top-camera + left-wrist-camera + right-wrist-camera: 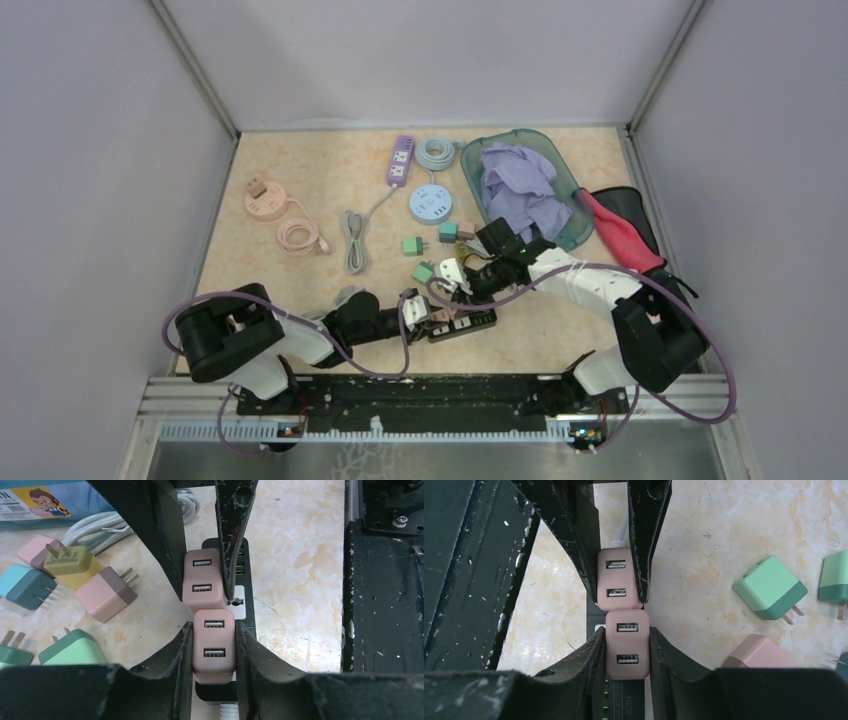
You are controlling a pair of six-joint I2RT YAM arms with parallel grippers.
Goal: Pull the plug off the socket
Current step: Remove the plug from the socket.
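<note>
Seen from above, two black arms are bolted at the near edge of a marble-patterned desk (300, 180). The left arm (255, 340) reaches right and the right arm (600, 290) reaches left. They meet over a black strip (215, 692) lying just in front of the bases, near the middle. Two pink plugs, each with two USB ports facing up, sit side by side on this strip, touching each other. The left gripper (214, 627) is clamped on the left plug (214, 650), one finger against each long side; this plug is nearer the strip's white cord end. The right gripper (626, 632) is clamped the same way on the right plug (626, 647), coming from the opposite direction. Whether either plug is fully seated cannot be told. Just beyond the strip, loose plugs lie scattered on the desk, among them two green plugs (412, 245) and a teal plug (447, 232). Farther back are a round blue socket (432, 205) and, to its left, a grey cord (354, 240). Far left is a round pink socket (265, 197) with a coiled pink cord. Toward the back wall lie a purple strip (400, 160) and a coiled blue cable (437, 152). At the far right a green tray (505, 135) holds a purple cloth (520, 185), and beside it is a red cloth (620, 230) on something black
</note>
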